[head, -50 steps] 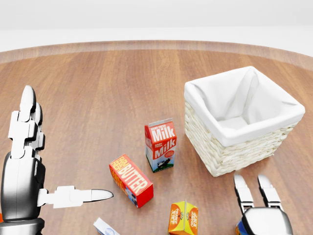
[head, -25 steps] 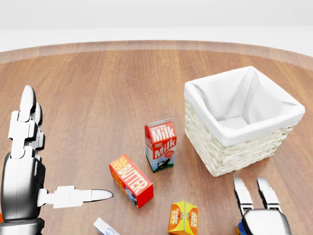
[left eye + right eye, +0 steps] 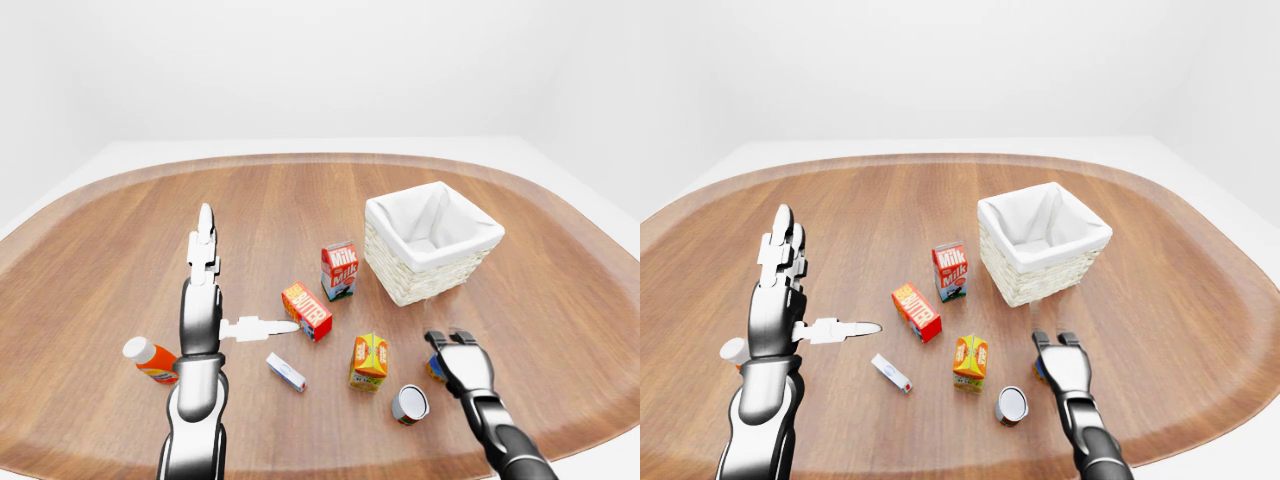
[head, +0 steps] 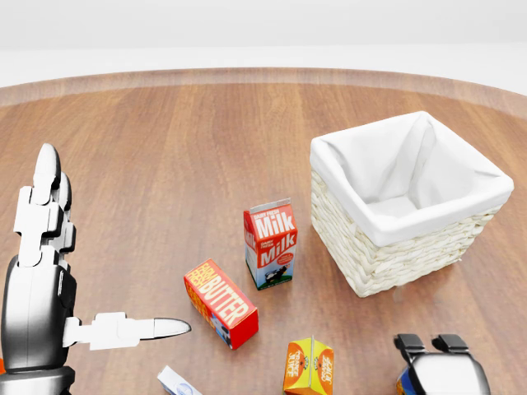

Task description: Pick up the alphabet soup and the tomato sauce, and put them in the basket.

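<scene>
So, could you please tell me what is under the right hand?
The right hand covers most of a can; only a blue and orange edge shows at its left. Its label is hidden, so I cannot tell which can it is.

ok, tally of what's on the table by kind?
Cartons: 2, red-and-white milk carton, orange juice carton
Boxes: 2, red butter box, small white flat box
Cans: 2, silver-ended can standing upright, can under the right hand
Bottles: 1, orange white-capped bottle
Baskets: 1, white-lined wicker basket
Total: 8
</scene>
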You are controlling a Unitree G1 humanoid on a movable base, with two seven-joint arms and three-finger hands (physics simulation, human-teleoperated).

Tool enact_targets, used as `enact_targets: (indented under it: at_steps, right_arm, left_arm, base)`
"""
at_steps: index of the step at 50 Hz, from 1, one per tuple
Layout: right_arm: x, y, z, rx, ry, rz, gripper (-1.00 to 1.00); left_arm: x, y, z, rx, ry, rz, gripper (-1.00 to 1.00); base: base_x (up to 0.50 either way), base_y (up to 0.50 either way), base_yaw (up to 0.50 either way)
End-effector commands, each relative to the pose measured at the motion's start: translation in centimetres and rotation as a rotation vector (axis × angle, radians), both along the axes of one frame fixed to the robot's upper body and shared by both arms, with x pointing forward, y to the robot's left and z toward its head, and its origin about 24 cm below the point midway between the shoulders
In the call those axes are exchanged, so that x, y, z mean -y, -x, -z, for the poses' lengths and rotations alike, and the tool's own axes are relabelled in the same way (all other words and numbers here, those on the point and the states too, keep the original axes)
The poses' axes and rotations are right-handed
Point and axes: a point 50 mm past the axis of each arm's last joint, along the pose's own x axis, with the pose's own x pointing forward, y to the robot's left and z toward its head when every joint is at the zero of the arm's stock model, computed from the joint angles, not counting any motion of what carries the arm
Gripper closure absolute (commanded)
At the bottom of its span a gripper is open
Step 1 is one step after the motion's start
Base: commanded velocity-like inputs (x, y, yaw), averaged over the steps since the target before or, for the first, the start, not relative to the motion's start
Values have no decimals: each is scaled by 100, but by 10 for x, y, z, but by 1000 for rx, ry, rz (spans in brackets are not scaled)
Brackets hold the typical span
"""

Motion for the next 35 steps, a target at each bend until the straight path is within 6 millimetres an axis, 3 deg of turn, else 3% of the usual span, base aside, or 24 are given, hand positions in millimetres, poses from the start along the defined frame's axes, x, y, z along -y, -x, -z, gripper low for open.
enact_targets:
  at_steps: [1,16,22,35]
  right_arm:
    - [0,2,5,-30,4,-2,100]
    - [0,3,5,-29,-1,1,100]
    - [0,0,-4,24,-9,3,100]
    - [1,-4,-52,218,-66,44,100]
  left_arm:
    - [-1,0,0,1,0,-3,-100]
    - [-1,0,0,1,0,-3,-100]
    - [0,0,0,1,0,-3,-100]
    - [-1,0,0,1,0,-3,-100]
  base:
    - [0,0,0]
    - [0,0,0]
    - [0,0,0]
    - [0,0,0]
